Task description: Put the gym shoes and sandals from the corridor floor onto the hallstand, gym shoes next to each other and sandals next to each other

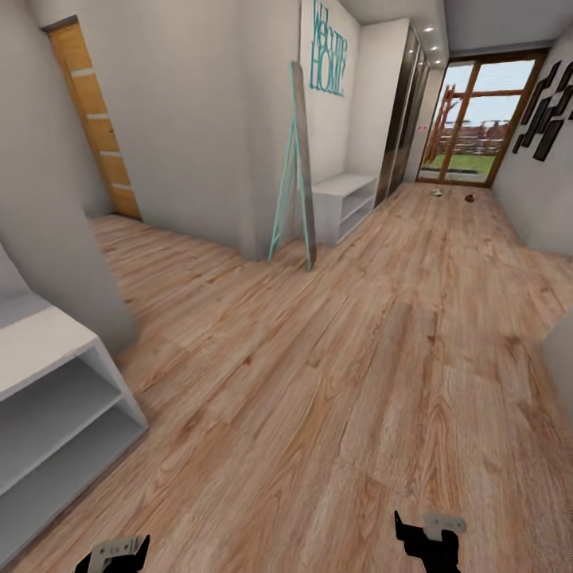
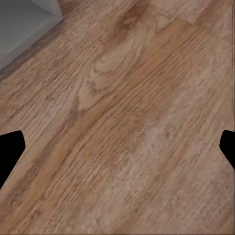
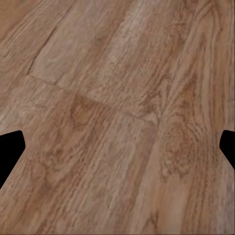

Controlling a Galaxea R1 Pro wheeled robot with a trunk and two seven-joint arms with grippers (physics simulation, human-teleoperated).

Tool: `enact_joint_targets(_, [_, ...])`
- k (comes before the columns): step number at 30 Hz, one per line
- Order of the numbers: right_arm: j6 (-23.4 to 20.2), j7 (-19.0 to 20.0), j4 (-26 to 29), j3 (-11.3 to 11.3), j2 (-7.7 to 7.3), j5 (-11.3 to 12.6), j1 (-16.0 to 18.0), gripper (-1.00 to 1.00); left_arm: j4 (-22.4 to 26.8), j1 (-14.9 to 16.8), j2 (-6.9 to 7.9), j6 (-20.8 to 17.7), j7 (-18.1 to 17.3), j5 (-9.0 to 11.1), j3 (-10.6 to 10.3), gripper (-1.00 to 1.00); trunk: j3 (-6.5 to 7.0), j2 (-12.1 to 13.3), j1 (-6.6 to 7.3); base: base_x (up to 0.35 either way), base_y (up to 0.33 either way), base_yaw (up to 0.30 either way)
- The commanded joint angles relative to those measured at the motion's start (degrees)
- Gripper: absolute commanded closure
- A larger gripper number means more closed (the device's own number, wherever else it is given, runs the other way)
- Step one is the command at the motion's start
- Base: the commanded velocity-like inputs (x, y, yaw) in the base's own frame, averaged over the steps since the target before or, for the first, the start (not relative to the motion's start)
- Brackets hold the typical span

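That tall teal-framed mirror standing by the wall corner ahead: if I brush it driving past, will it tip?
Probably yes. The mirror stands tall and narrow, propped by its own rear legs near the wall corner, so a nudge could slide or topple it. The thin frame suggests it is light. Pass on its right.

Floor ahead of you lies open down the corridor. White shelf unit crowds your left; standing mirror and wall corner narrow the passage further on.
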State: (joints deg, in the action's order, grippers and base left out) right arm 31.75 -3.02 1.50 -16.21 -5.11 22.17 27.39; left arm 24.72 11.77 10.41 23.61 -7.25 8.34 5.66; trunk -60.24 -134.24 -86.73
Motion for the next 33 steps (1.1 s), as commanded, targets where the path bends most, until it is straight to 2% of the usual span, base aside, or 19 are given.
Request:
enact_joint_targets(1, [0.06,-0.35,0.0,-0.49,0.01,0.17,0.03,-1.0,-0.02,0.01,-0.05,0.06,-0.1,0.54,0.14,-1.0,-0.05,-0.02,-0.02,0.331,-0.111,-0.3])
enact_joint_targets(6, [0.06,-0.4,0.0,-0.49,0.05,0.16,0.03,-1.0,-0.74,0.01,-0.92,0.09,0.69,0.24,-0.08,-1.0,-0.05,-0.02,-0.02,0.331,-0.111,-0.3])
enact_joint_targets(23, [0.06,-0.32,0.08,-0.5,0.07,0.15,-0.56,-1.0,-1.36,0.01,-1.1,0.12,0.78,0.24,-0.07,-1.0,-0.05,-0.02,-0.02,0.333,-0.086,-0.298])
enact_joint_targets(33, [0.12,-0.25,0.09,-0.58,0.11,0.16,-0.59,-1.0,-1.43,0.01,-1.1,0.2,0.78,0.27,-0.03,-1.0,-0.05,-0.02,-0.02,0.339,-0.004,-0.071])
